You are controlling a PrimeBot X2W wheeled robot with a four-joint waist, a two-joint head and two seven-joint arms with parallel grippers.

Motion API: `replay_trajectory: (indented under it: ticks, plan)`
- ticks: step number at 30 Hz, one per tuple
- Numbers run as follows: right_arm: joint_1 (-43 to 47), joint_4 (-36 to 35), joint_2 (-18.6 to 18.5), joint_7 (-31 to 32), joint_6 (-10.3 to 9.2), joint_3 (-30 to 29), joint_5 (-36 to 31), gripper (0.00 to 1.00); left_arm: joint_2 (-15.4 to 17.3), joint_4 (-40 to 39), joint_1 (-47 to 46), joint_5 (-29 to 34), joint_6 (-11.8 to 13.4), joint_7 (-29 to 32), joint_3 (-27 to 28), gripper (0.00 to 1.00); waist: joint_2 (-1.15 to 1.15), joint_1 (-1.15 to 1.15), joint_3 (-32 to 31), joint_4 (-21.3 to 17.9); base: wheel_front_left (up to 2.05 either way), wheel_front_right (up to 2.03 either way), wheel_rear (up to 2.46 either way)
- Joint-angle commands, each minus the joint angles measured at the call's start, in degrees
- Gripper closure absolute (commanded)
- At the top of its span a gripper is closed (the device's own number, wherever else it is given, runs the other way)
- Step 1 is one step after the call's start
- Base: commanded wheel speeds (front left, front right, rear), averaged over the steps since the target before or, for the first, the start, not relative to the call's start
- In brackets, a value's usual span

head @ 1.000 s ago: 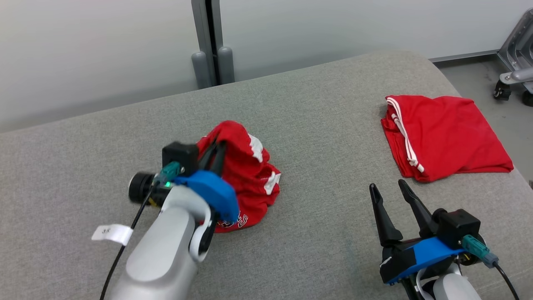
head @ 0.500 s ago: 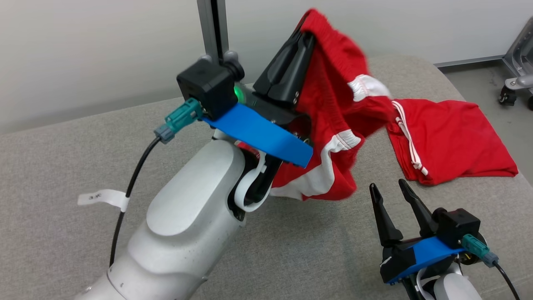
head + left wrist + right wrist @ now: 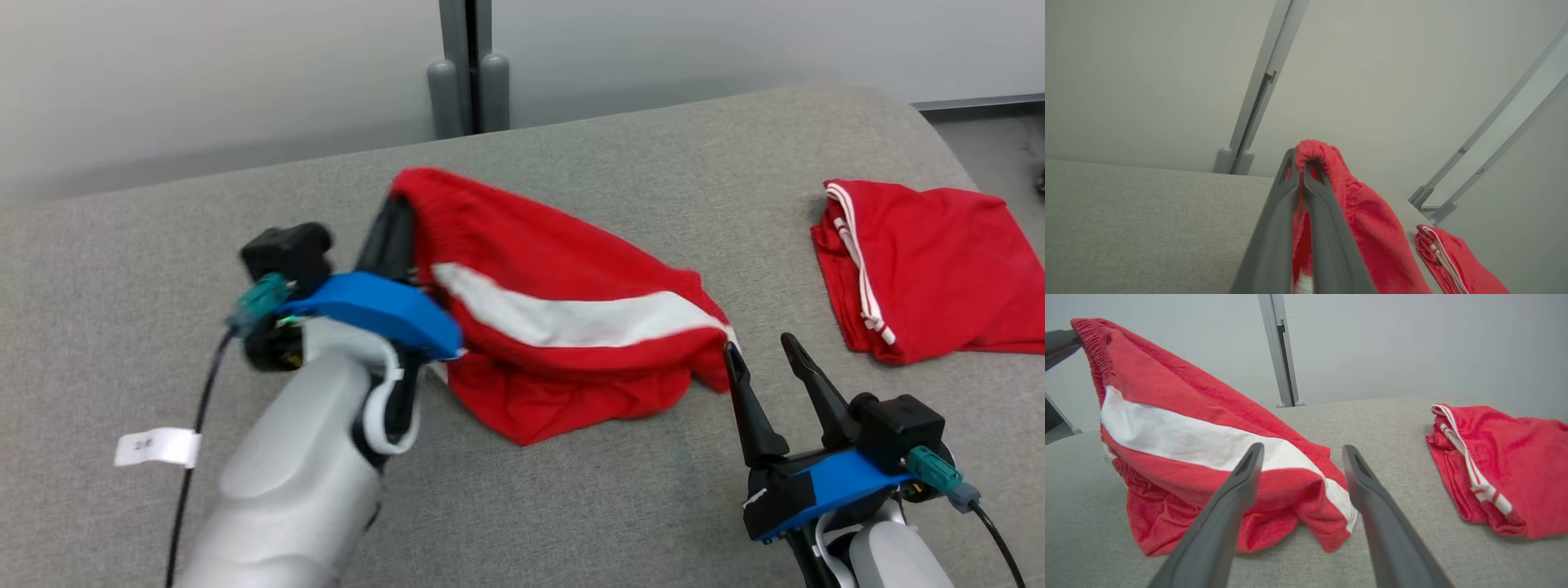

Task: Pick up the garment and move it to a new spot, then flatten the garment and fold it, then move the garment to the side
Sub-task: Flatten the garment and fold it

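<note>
The garment (image 3: 571, 327) is a pair of red shorts with a broad white side stripe. My left gripper (image 3: 400, 224) is shut on its elastic waistband and holds that end raised, while the rest trails down to the right onto the grey cushion (image 3: 612, 506). In the left wrist view the closed fingers (image 3: 1306, 192) pinch the red waistband (image 3: 1316, 149). My right gripper (image 3: 761, 353) stands open just right of the garment's lower hem, apart from it. In the right wrist view the garment (image 3: 1200, 428) drapes ahead of the spread fingers (image 3: 1241, 477), the hem corner lying between them.
A second red garment (image 3: 931, 261) with thin white stripes lies folded at the cushion's right end, also seen as a folded red pile (image 3: 1498, 465) in the right wrist view. A grey post (image 3: 469, 82) stands behind the cushion. Bare floor shows past the right edge.
My left gripper lifted the garment from a crumpled heap high into the air, then came down to the left, stretching it out toward the right. The head camera shifted. The right gripper moved slightly left.
</note>
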Motion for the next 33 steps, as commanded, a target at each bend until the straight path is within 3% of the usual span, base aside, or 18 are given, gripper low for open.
replay_trajectory:
  ticks: [1,7,8,9,10,17,22,29,33]
  plan:
    - [-0.7,-0.1,0.0,-0.2,0.00,0.1,0.1,0.00,0.5,0.9,0.2,0.6,0.5,-0.2,1.4,1.00,0.00,0.00,0.6,0.6,0.00,0.00,0.00]
    - [-1.9,0.1,0.0,-0.2,0.00,1.3,0.3,0.00,2.7,6.3,2.1,4.5,3.5,-0.3,11.1,1.00,0.00,0.00,2.1,1.2,0.00,0.00,0.00]
    - [-2.1,0.1,0.0,-0.3,0.00,1.4,0.3,0.00,2.9,7.1,2.6,5.2,3.7,-0.3,12.3,0.79,0.00,0.00,2.3,1.2,0.00,0.00,0.00]
    - [-2.2,0.2,0.0,-0.3,0.00,1.6,0.3,0.00,2.9,7.9,3.0,5.7,3.5,-0.3,13.2,0.36,0.00,0.00,2.4,1.2,0.00,0.00,0.00]
    - [-2.2,0.3,0.0,-0.4,0.00,1.7,0.4,0.00,2.8,9.1,3.4,5.9,3.0,-0.3,13.8,0.00,0.00,0.00,2.5,1.2,0.00,0.00,0.00]
    - [-1.8,0.9,0.0,-0.6,0.00,1.1,0.2,0.00,3.9,14.6,5.1,8.0,0.2,-0.3,15.7,0.00,0.00,0.00,2.2,2.1,0.00,0.00,0.00]
    - [-1.2,0.9,0.0,-0.6,0.00,0.9,0.1,0.00,4.7,11.4,7.9,11.8,-1.9,-0.3,15.2,0.00,0.00,0.00,1.4,3.4,0.00,0.00,0.00]
    - [-0.3,0.7,0.1,-0.3,0.00,0.6,0.3,0.00,5.2,3.7,11.3,20.2,-7.8,3.1,4.5,0.00,0.00,0.00,0.4,4.9,0.00,0.00,0.00]
    - [-0.2,0.9,0.1,-0.3,0.00,1.1,0.7,0.00,6.3,-1.5,10.0,25.9,-8.6,8.9,-2.6,0.00,0.00,0.00,0.3,4.6,0.00,0.00,0.00]
